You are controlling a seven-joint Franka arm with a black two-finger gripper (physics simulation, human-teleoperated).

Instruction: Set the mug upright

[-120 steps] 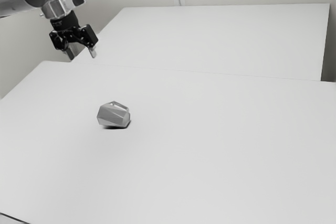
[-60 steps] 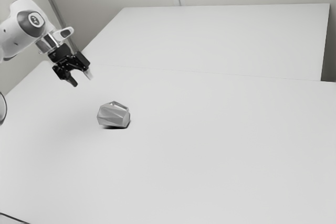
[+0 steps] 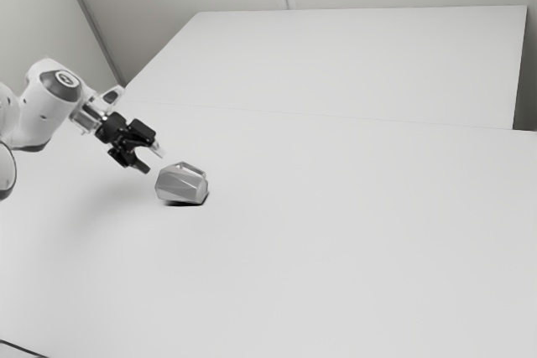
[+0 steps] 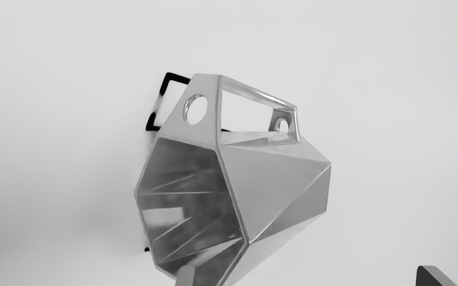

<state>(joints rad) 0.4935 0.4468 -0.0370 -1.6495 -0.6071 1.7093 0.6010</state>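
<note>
The pale worktop (image 3: 352,241) spreads across most of the exterior view, unchanged from the earlier frames. The white arm (image 3: 46,111) comes in from the exterior view's left and now sits lower than it did half a second ago, with its black end brought down and in toward the mug (image 3: 181,184). The hand (image 3: 153,161) is above the worktop, near the mug and on its exterior-view left; in the earlier frames it was higher and farther off. It is open and holds nothing, its fingers (image 4: 187,276) wide apart. In the wrist view one fingertip overlaps the mug's rim, though whether they touch I cannot tell.

The mug, grey and faceted, lies on its side on the worktop, in the same spot and pose as before. Its open mouth (image 4: 189,206) faces the exterior view's left, toward the hand, and the wrist view looks into its darker inside. The angular handle (image 4: 259,92) is on the mug's upper side, and a round hole (image 4: 197,110) pierces its end nearest the mouth.
</note>
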